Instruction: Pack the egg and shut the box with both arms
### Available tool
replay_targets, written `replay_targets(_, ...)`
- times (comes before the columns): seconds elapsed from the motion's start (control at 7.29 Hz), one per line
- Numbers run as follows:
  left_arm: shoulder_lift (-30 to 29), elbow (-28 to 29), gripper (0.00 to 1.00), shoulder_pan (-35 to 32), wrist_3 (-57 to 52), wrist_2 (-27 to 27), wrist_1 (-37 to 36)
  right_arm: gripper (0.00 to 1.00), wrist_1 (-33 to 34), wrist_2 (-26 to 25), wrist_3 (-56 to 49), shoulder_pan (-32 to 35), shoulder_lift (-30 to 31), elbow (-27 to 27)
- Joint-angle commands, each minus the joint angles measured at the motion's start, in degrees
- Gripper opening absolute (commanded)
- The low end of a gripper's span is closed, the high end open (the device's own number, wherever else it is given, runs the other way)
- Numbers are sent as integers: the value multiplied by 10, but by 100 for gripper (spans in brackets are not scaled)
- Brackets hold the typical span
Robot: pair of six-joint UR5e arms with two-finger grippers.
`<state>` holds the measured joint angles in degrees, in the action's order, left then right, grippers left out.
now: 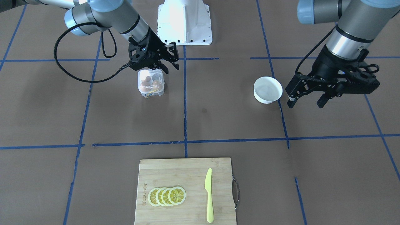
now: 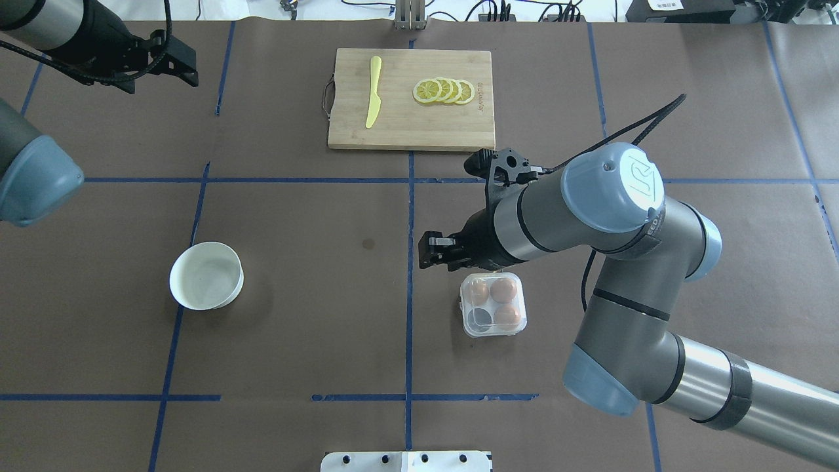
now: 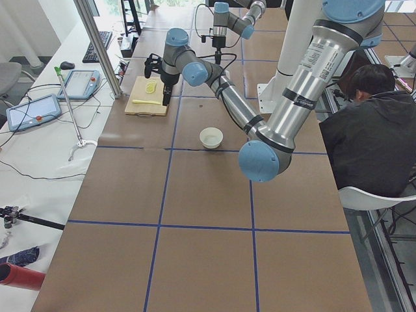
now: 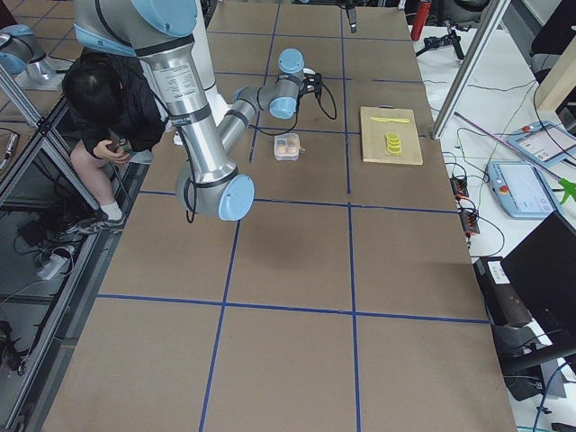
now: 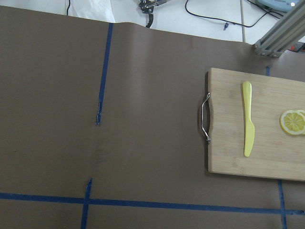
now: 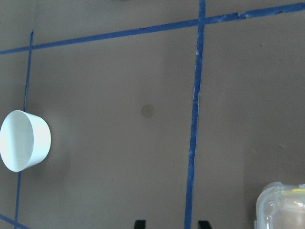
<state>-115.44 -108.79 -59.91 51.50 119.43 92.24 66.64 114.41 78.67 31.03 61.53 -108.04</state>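
The clear egg box [image 2: 493,305] sits right of the table's middle. Its lid appears to be down. It holds three orange-brown eggs [image 2: 503,289] and one cup is empty. A thin yellow cord shows at its edge [image 1: 150,93]. My right gripper [image 1: 171,67] is open and empty. It hovers just beside the box on its far side, also seen overhead [image 2: 429,252]. A box corner shows in the right wrist view [image 6: 281,207]. My left gripper [image 1: 306,103] is open and empty, raised beside the white bowl [image 1: 267,90].
The empty white bowl [image 2: 206,284] stands on the left half. A bamboo cutting board [image 2: 406,124] at the far edge carries a yellow knife [image 2: 373,92] and lemon slices [image 2: 444,91]. A seated person [image 3: 370,130] is beside the robot base.
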Motion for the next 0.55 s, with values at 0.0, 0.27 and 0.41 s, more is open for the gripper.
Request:
replay_targets(0.0,47,1,100,-26,-102,2,0,100,115,-3,8,61,3,-43)
replay_targets(0.27,102,2,100,-77,-216,11,3,100,230,-3,-116,119,11,-59)
replay_targets(0.41,122,10,100,-113,-295,28,3,100,256,-2,-223,147,46,-62)
